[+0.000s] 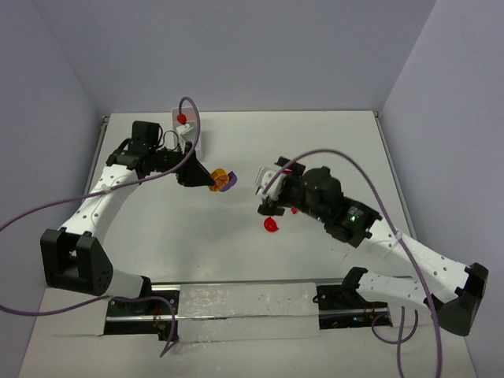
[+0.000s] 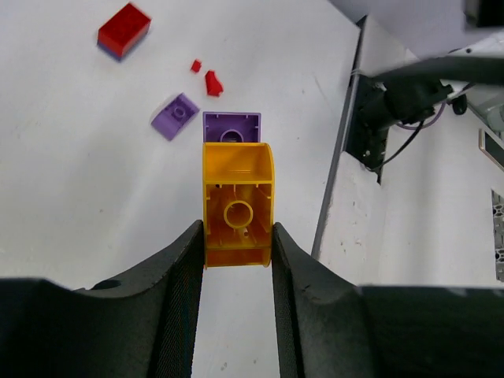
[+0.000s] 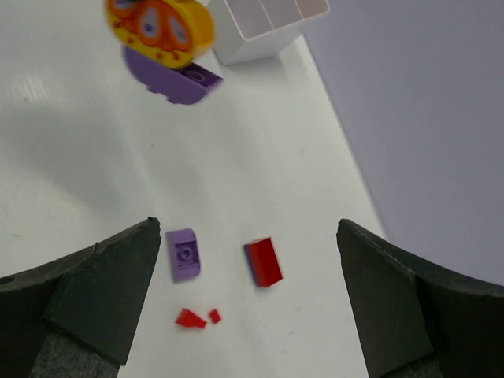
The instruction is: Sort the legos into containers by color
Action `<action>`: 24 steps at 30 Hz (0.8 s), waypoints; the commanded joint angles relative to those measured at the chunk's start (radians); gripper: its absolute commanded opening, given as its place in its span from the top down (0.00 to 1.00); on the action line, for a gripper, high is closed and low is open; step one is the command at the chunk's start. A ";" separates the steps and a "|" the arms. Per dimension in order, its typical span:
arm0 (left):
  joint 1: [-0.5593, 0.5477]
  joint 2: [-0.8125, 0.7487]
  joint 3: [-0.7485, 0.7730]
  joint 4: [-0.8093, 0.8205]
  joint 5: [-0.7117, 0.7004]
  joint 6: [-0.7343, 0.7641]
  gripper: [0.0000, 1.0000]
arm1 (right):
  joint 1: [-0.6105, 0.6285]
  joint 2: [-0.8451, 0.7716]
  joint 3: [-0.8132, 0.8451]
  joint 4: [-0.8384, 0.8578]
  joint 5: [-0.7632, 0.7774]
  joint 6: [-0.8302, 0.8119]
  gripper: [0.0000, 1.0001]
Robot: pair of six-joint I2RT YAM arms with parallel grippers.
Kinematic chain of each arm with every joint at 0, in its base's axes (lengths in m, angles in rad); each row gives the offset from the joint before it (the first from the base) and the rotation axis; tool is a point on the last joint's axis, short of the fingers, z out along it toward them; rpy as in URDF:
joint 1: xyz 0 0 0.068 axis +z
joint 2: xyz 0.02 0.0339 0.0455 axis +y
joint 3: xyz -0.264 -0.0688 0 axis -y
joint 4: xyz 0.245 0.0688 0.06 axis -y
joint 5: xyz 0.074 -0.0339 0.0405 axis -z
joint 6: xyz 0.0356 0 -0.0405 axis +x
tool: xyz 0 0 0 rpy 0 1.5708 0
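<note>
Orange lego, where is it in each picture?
Top external: orange lego left of centre, at the tip of the left gripper.
Left wrist: dead centre, pinched between the black fingers.
Right wrist: top left corner.
Shared landmark: the purple lego right beside it in every view.

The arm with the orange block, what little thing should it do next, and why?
Probably carry it to the white tray, above a compartment. The left jaws are shut on the orange block, so the pick looks done. A purple piece shows right beyond the block; stuck on or not, I cannot tell.
</note>
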 commanded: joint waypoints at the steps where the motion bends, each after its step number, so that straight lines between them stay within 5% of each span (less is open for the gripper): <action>1: 0.012 -0.081 -0.033 0.145 0.205 -0.009 1.00 | -0.253 0.162 0.193 -0.319 -0.416 0.391 0.00; 7: 0.033 -0.071 -0.049 0.164 0.340 -0.020 1.00 | -0.437 0.434 0.536 -0.574 -0.903 0.486 0.01; 12: 0.035 -0.069 -0.040 0.123 0.396 -0.005 1.00 | -0.426 0.460 0.583 -0.457 -1.104 0.609 0.01; 18: 0.035 -0.074 -0.026 0.100 0.416 0.004 1.00 | -0.393 0.465 0.563 -0.389 -1.191 0.653 0.01; 24: 0.034 -0.068 -0.012 0.052 0.416 0.025 1.00 | -0.343 0.486 0.585 -0.389 -1.118 0.630 0.01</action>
